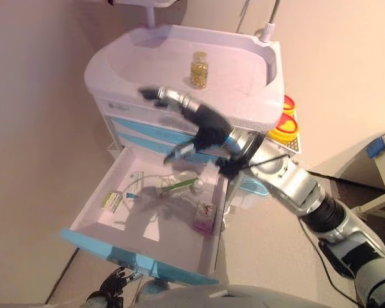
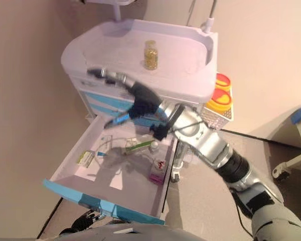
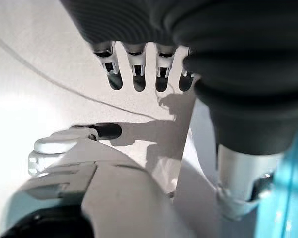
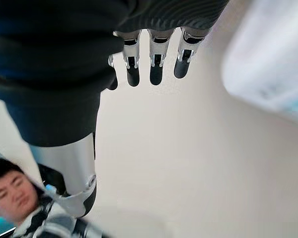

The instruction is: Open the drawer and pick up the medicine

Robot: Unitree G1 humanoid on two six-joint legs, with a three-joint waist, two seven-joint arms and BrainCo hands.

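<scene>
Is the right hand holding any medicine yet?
No: the right hand hangs open and empty above the open drawer, and the boxes lie inside it.

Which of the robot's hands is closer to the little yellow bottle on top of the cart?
Right. The right hand hovers open over the open drawer, just below the bottle; the left hand hangs low, beyond the drawer's front.

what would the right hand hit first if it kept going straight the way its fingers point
Probably nothing nearby. The right hand is open above the open drawer, its fingers aimed past the cart's front toward the bare wall. Depth is hard to judge.
</scene>
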